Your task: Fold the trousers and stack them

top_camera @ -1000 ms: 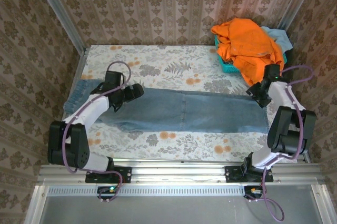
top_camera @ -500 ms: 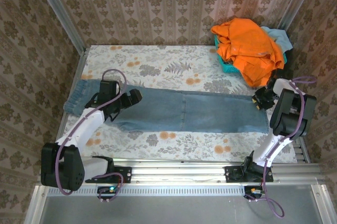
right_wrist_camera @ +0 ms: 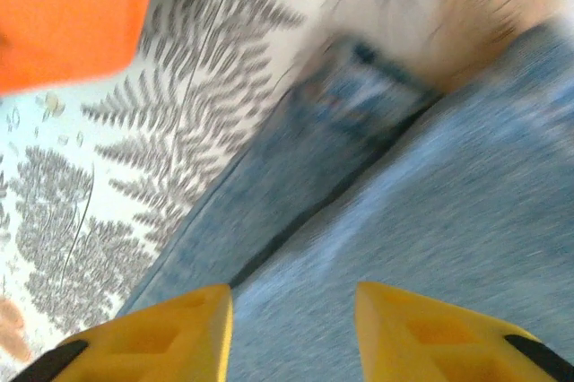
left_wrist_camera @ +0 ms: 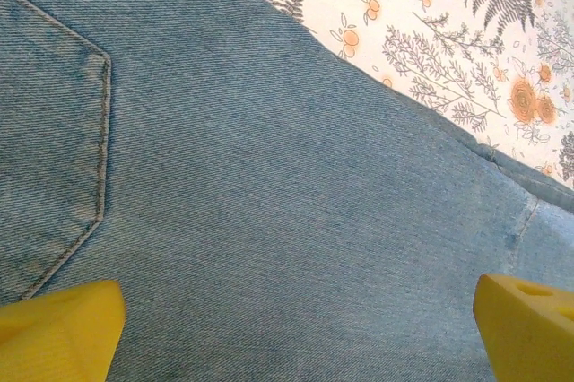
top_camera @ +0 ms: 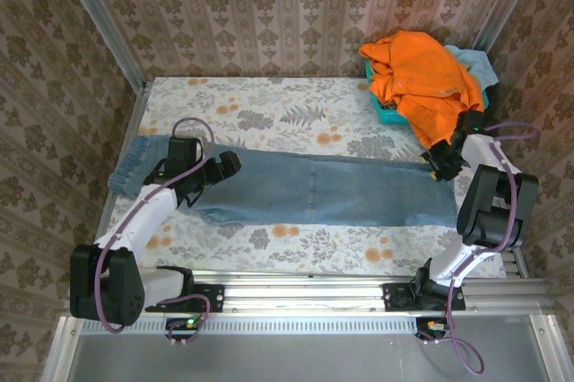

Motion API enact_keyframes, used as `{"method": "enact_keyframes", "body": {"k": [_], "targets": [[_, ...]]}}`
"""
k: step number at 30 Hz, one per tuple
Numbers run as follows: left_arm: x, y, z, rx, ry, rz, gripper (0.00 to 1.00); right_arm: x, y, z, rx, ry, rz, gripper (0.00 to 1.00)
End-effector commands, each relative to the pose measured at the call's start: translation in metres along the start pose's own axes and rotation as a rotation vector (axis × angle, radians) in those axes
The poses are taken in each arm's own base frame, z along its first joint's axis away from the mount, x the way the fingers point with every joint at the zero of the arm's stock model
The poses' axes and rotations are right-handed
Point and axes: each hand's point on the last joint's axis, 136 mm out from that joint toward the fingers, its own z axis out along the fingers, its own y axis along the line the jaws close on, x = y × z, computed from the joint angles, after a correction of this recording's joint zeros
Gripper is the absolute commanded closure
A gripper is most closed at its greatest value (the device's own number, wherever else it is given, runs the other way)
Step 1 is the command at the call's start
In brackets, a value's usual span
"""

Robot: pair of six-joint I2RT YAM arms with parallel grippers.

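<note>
The trousers [top_camera: 332, 189] lie flat and lengthwise across the floral table, waist at the left, leg hems at the right. My left gripper [top_camera: 231, 164] hovers over their upper part. In the left wrist view it is open [left_wrist_camera: 291, 346], its yellow fingertips [left_wrist_camera: 54, 328] far apart over the trousers [left_wrist_camera: 269, 176] beside a back pocket [left_wrist_camera: 45, 158]. My right gripper [top_camera: 438, 163] is at the far corner of the leg hems. In the blurred right wrist view it stands open [right_wrist_camera: 291, 337] just above the trousers [right_wrist_camera: 430, 185], pinching no cloth, near a leg's edge.
A teal basket [top_camera: 387, 113] at the back right is heaped with an orange garment [top_camera: 421, 77] and a pale turquoise cloth [top_camera: 471, 64]. The orange garment [right_wrist_camera: 72, 14] hangs close to my right gripper. Patterned walls enclose the floral tabletop [top_camera: 269, 108].
The left arm lowered its elbow while its gripper stayed over the trousers. The right gripper shifted along the hem's far corner, closed briefly and reopened. The trousers barely moved.
</note>
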Motion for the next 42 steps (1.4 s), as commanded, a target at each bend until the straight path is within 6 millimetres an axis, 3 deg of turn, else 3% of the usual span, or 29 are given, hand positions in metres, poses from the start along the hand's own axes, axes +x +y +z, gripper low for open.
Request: {"method": "enact_keyframes", "body": {"k": [1,7,10,16,24,33,37,42], "targets": [[0.002,0.000,0.003,0.020,0.008,-0.006,0.00,0.022,0.016,0.020,-0.006,0.077,0.022,0.51],[0.006,0.002,0.001,0.017,0.008,-0.007,0.00,0.030,0.023,0.041,0.000,0.144,0.063,0.52],[0.008,0.005,0.001,0.013,0.008,-0.005,0.00,0.030,0.017,0.049,0.026,0.160,0.059,0.57],[0.006,0.008,0.001,0.011,0.002,-0.014,0.00,0.032,0.021,0.047,-0.004,0.159,0.048,1.00],[0.005,0.008,0.005,0.016,0.007,-0.019,0.01,0.035,0.035,0.005,-0.054,0.077,-0.031,1.00],[0.006,0.007,0.003,0.027,-0.003,-0.031,0.01,0.039,0.070,-0.034,-0.121,0.007,-0.124,1.00],[0.005,0.006,0.001,0.033,-0.012,-0.035,0.01,0.034,0.082,-0.019,-0.116,0.039,-0.123,1.00],[0.006,0.008,0.000,0.028,-0.014,-0.038,0.01,0.028,0.078,0.023,-0.030,0.099,-0.131,0.96]]}}
